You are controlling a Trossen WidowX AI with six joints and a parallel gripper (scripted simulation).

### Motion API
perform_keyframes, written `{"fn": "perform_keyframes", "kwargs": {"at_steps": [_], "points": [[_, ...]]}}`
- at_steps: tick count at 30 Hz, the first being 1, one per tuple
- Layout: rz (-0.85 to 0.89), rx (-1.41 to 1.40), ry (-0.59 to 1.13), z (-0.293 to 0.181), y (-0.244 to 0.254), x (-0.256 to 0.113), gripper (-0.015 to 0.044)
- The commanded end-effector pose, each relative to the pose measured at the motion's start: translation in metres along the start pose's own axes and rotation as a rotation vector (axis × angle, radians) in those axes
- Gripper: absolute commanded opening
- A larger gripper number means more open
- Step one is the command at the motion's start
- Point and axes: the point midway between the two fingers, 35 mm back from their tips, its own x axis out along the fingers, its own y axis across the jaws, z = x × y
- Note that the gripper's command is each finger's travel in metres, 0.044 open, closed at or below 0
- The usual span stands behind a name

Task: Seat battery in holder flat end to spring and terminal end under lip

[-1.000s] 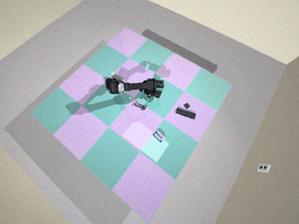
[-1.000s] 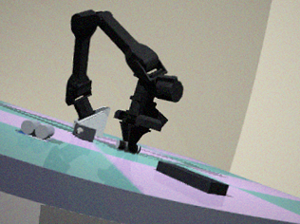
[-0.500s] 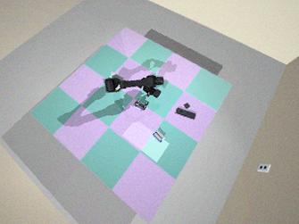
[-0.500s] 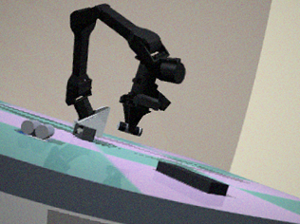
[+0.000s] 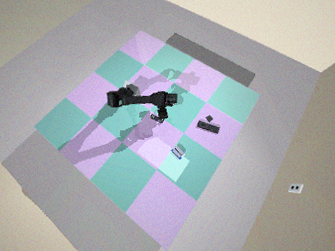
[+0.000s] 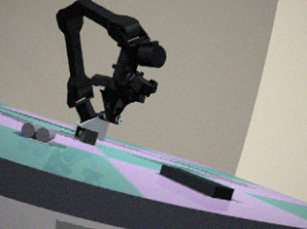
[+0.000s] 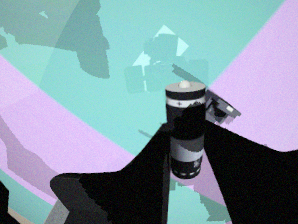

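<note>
The battery (image 7: 186,150) (image 6: 119,120), dark with a pale band, is clasped between the two fingers of my gripper (image 7: 183,126) (image 6: 114,118). In the wrist view its silver terminal end points to the top of the picture and its flat end to the bottom. In the exterior view it hangs above the table. The holder (image 7: 222,106) (image 5: 157,119), small and grey-black, shows partly behind the battery in the wrist view. The battery and a finger hide the rest, so its spring and lip cannot be made out. A dark block (image 6: 87,136) in the exterior view appears to be the holder.
A long black bar (image 5: 209,126) (image 6: 195,181) lies right of the arm, with a small dark piece (image 5: 209,118) beside it. Two grey cylinders (image 5: 178,151) (image 6: 38,132) lie side by side. A pale wedge (image 6: 98,125) stands by the arm's base.
</note>
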Motion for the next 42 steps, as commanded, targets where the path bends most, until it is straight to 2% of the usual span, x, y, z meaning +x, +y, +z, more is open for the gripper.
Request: {"fn": "perform_keyframes", "kwargs": {"at_steps": [1,9,17,42], "points": [[-0.006,0.209,0.004,-0.016,-0.01,-0.003,0.0084],[-0.003,0.621,0.002,-0.043,-0.029,-0.008,0.0084],[0.003,0.627,-0.004,-0.042,-0.028,-0.006,0.0084],[-0.047,0.602,-0.26,-0.039,-0.034,0.032,0.0084]]}}
